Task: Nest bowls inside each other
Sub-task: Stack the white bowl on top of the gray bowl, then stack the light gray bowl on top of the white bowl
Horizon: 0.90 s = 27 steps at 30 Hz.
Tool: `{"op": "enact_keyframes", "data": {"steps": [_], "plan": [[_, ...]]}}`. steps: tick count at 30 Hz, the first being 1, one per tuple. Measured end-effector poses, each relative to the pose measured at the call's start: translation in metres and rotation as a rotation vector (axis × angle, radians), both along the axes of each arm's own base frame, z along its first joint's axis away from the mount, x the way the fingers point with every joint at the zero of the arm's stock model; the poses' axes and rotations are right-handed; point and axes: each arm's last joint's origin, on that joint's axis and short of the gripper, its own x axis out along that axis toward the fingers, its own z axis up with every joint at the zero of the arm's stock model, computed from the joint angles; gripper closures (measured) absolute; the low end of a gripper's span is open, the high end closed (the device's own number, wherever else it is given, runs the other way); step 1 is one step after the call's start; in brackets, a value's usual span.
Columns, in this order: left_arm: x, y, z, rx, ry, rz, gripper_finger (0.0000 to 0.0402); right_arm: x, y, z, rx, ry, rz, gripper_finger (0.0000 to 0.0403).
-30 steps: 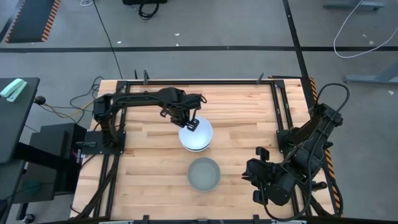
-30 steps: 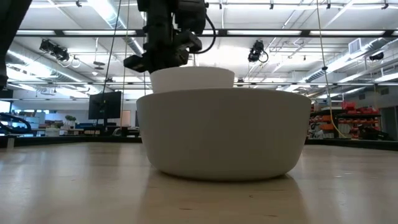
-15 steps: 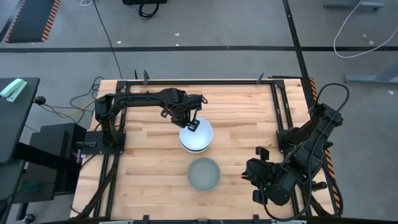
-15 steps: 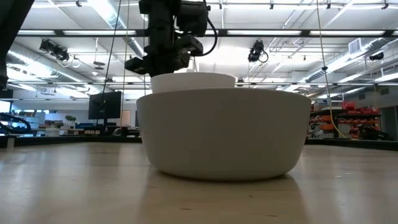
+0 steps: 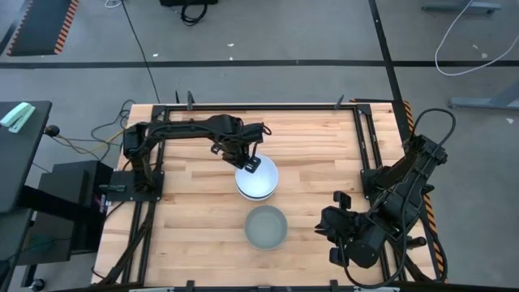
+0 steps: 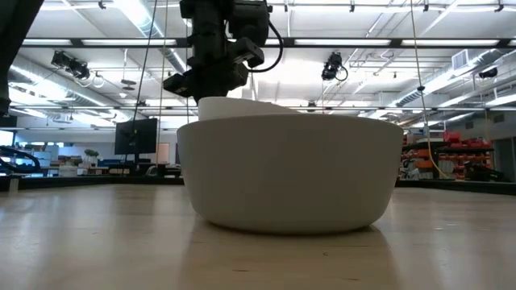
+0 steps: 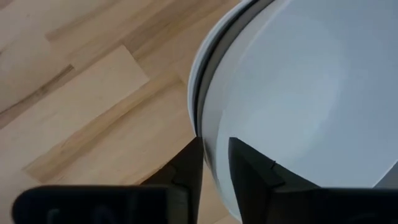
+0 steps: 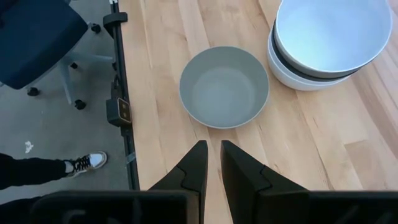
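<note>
A stack of bowls stands mid-table: a white bowl at the bottom, a dark one showing as a band, and a white top bowl lying tilted in it. My left gripper is opening at the top bowl's rim. A mid grey bowl rests on its base nearer the front edge. It fills the low view, with the white bowl's rim behind. My right gripper waits slightly open and empty at the near right. The other bowls are hidden. My left gripper is letting go of the top white bowl's rim on its far-left side, one finger inside the bowl and one outside. The fingers come from above, pointing down. The bowl sits tilted in the stack, its side at the gripper higher.
The wooden table has bare room to the left and right of the bowls. A black frame rail runs round its edges. In the right wrist view, an office chair and a person's shoe show past the table's edge.
My left gripper has begun to open at the top white bowl's rim. The bowl has sunk lower into the stack and tipped, its free side dropping while the side at the gripper stays higher.
</note>
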Motion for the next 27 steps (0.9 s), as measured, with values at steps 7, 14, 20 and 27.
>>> {"op": "enact_keyframes", "data": {"steps": [7,14,20,27], "plan": [[-0.003,0.004,0.010,0.005,-0.026,0.011,0.0293,0.000,0.000,0.000,0.000,0.000,0.000,0.0351],[0.004,0.006,0.059,0.045,-0.167,-0.013,0.0282,0.002,0.001,-0.020,-0.028,0.035,-0.001,0.0351],[-0.001,-0.008,0.116,0.116,-0.265,-0.097,0.0284,0.020,-0.012,-0.064,-0.007,0.152,-0.055,0.0351],[-0.030,-0.048,0.175,0.307,-0.249,-0.136,0.0291,0.052,-0.042,-0.080,0.046,0.165,-0.065,0.0351]]}}
